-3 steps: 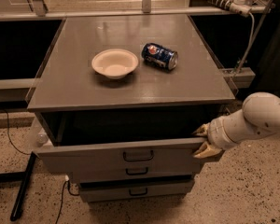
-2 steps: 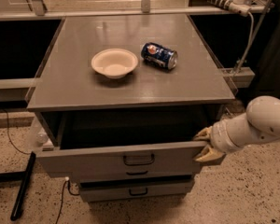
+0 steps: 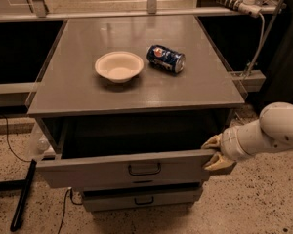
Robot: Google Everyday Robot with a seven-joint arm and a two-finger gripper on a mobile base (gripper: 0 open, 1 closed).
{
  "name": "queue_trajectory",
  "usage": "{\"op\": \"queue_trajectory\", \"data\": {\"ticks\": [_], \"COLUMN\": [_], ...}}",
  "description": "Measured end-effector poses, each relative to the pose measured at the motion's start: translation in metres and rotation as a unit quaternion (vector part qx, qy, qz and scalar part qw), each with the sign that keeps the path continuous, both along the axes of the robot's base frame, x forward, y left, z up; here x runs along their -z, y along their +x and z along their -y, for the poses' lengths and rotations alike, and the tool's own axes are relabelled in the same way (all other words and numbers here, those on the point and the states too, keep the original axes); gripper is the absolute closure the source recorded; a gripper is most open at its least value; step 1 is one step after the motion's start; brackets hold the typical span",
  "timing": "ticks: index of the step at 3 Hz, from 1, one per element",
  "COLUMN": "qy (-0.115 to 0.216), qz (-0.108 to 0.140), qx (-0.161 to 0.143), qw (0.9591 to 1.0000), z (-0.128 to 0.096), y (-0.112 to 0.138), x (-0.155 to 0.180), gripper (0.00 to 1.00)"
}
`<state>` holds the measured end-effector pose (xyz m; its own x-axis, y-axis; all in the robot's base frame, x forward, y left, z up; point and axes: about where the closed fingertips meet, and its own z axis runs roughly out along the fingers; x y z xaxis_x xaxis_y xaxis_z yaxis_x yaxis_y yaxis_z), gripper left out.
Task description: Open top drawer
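Grey cabinet top [image 3: 78, 96] carries paper bowl [image 3: 119, 66] and soda can [image 3: 166, 58]. Below, top drawer [image 3: 102, 169] stands well out. The gripper [image 3: 215, 153] pinches its front's right end between its fingers, away from handle [image 3: 144, 168]. Risk: off-centre pull racks drawer, or grip slips off.

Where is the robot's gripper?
In the camera view, the gripper is low on the right, at the right end of the open top drawer's front.
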<state>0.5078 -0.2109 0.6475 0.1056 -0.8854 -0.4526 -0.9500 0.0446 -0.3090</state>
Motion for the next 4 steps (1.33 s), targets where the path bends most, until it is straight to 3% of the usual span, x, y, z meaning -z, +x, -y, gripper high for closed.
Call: {"op": "queue_trajectory", "data": {"ticks": [1,3,4], "qy": [0.000,0.003,0.011], "qz": [0.000,0.000,-0.007], "qx": [0.000,-0.006,-0.011], "qw": [1.0000,1.0000,0.9999], "z": [0.000,0.002,-0.002], "y": [0.000,-0.005,-0.013], "x": [0.000,0.000,0.001], "gripper": [0.81,0.35,0.38]}}
